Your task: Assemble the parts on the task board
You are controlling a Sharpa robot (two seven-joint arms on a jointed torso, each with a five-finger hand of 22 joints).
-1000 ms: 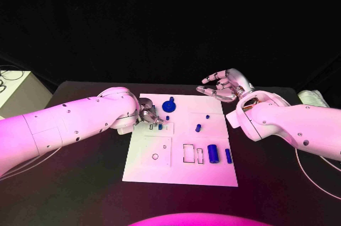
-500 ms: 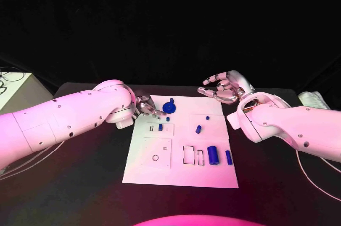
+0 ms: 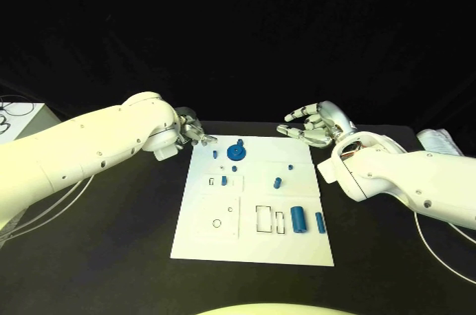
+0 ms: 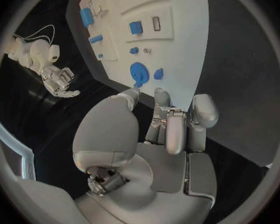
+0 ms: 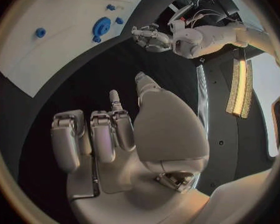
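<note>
The left hand (image 3: 191, 134) hovers just off the task board's (image 3: 203, 232) far left corner, over the black table (image 3: 119, 246). Its fingers (image 4: 175, 129) are curled in toward the palm with nothing between them. Nearest to it on the board are a small blue peg (image 3: 215, 153) and the round blue disc part (image 3: 236, 150), both close to the far edge and just beside the fingertips but apart from them.

The right hand (image 3: 316, 124) is raised beyond the board's far right corner, palm turned up, fingers (image 5: 102, 134) curled in and holding nothing. It is well apart from every part.

Further down the board, a small blue piece (image 3: 224, 180) stands by a slot left of centre, and two more (image 3: 278, 183) sit right of centre. Near the right edge a thick blue cylinder (image 3: 298, 219) and a slimmer blue bar (image 3: 319, 222) lie side by side, next to rectangular slots (image 3: 264, 218).
</note>
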